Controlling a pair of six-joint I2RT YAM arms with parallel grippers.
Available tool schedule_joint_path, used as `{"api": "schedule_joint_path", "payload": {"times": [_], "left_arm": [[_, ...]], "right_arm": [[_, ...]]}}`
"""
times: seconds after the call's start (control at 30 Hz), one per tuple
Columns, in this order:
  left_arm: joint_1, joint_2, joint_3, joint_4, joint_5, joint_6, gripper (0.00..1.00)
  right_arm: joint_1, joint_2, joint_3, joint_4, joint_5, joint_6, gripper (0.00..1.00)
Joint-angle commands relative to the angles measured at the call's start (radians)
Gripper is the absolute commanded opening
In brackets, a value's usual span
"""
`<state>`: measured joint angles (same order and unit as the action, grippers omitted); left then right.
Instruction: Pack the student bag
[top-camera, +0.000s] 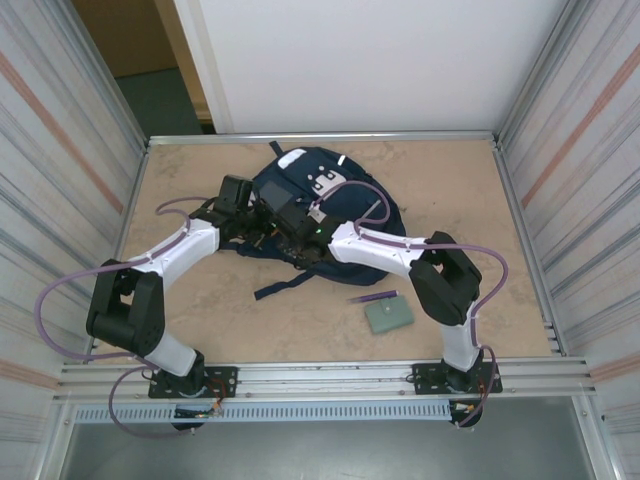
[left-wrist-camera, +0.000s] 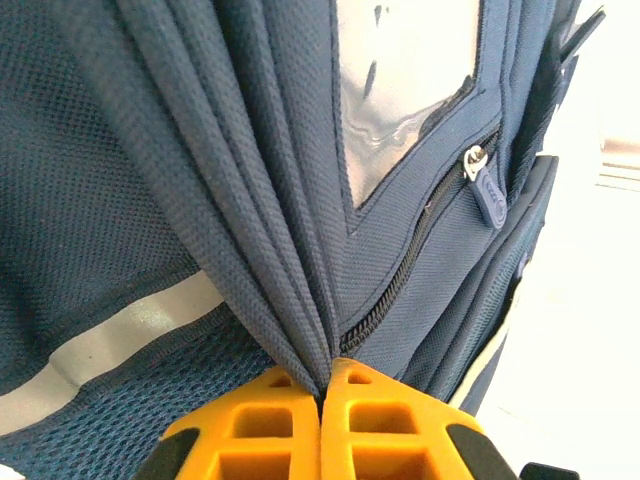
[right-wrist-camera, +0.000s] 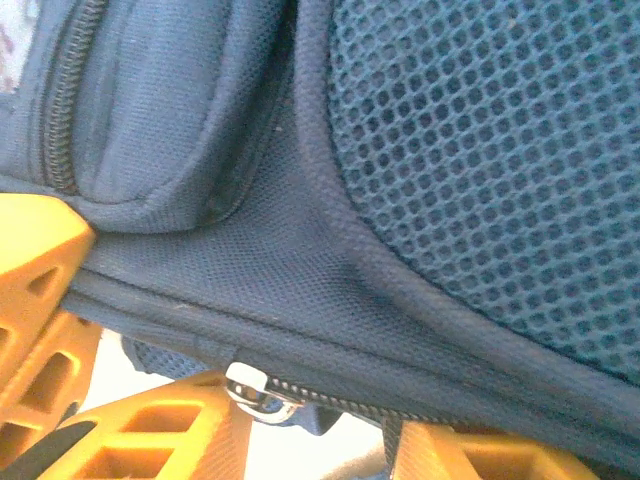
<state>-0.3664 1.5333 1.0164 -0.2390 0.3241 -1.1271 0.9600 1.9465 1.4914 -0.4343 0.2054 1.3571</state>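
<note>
The student bag (top-camera: 322, 195), navy blue with white patches, lies at the back middle of the table. Both grippers meet at its near left side. My left gripper (top-camera: 258, 222) is shut on a bunched fold of the student bag's fabric (left-wrist-camera: 300, 330), just beside a closed zip line; a zip pull (left-wrist-camera: 487, 188) hangs further up. My right gripper (right-wrist-camera: 315, 445) sits under a zipped seam of the student bag (right-wrist-camera: 300, 290). Its orange fingers (right-wrist-camera: 150, 435) stand apart, and the metal zip slider (right-wrist-camera: 255, 392) lies in the gap against the left one.
A small green pad (top-camera: 388, 316) and a purple pen (top-camera: 372, 297) lie on the table near the right arm's base. A loose bag strap (top-camera: 285, 285) trails toward the front. Metal walls close in the left and right sides.
</note>
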Motion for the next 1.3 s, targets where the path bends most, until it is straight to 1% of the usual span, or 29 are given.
{"api": "schedule_joint_path", "payload": {"times": [0.0, 0.07, 0.13, 0.23, 0.3, 0.4, 0.47, 0.63, 0.73, 0.83, 1.03, 1.17, 1.2, 1.23, 1.27], "left_arm": [[-0.004, -0.041, -0.009, 0.024, 0.059, -0.011, 0.00], [-0.004, -0.041, -0.009, 0.024, 0.056, -0.011, 0.00], [-0.005, -0.041, -0.010, 0.024, 0.051, -0.012, 0.00], [-0.003, -0.042, -0.013, 0.025, 0.049, -0.013, 0.00], [-0.004, -0.042, -0.012, 0.025, 0.054, -0.017, 0.00], [-0.002, -0.042, -0.003, 0.016, 0.053, -0.006, 0.00], [0.003, -0.042, -0.001, 0.009, 0.045, 0.004, 0.00], [0.032, -0.042, 0.002, -0.011, 0.006, 0.042, 0.00], [0.047, -0.040, -0.001, -0.011, -0.013, 0.065, 0.00], [0.062, -0.034, -0.002, 0.002, -0.022, 0.078, 0.00], [0.083, -0.005, 0.010, 0.026, -0.030, 0.086, 0.00], [0.083, -0.002, 0.019, 0.044, -0.045, 0.075, 0.00], [0.081, 0.000, 0.019, 0.047, -0.041, 0.070, 0.00], [0.081, 0.001, 0.022, 0.043, -0.035, 0.063, 0.00], [0.082, -0.001, 0.021, 0.044, -0.028, 0.052, 0.00]], "right_arm": [[-0.026, 0.013, 0.039, 0.029, 0.048, -0.010, 0.42], [-0.033, 0.015, 0.047, 0.020, 0.055, -0.027, 0.48], [-0.042, 0.014, 0.047, 0.028, 0.056, -0.064, 0.40], [-0.050, 0.008, 0.037, 0.065, 0.061, -0.131, 0.25], [-0.058, 0.008, 0.041, 0.068, 0.059, -0.158, 0.23], [-0.058, 0.014, 0.057, 0.019, 0.088, -0.176, 0.24], [-0.058, 0.011, 0.051, 0.000, 0.103, -0.177, 0.21], [-0.053, -0.046, -0.007, 0.002, 0.104, -0.305, 0.13], [-0.066, -0.096, -0.059, 0.017, 0.053, -0.378, 0.09], [-0.082, -0.157, -0.134, 0.055, -0.028, -0.437, 0.08], [-0.118, -0.280, -0.300, 0.104, -0.166, -0.481, 0.07], [-0.119, -0.338, -0.364, 0.114, -0.239, -0.519, 0.07], [-0.117, -0.349, -0.373, 0.115, -0.252, -0.527, 0.08], [-0.113, -0.359, -0.381, 0.119, -0.259, -0.536, 0.11], [-0.108, -0.364, -0.383, 0.126, -0.267, -0.545, 0.17]]}}
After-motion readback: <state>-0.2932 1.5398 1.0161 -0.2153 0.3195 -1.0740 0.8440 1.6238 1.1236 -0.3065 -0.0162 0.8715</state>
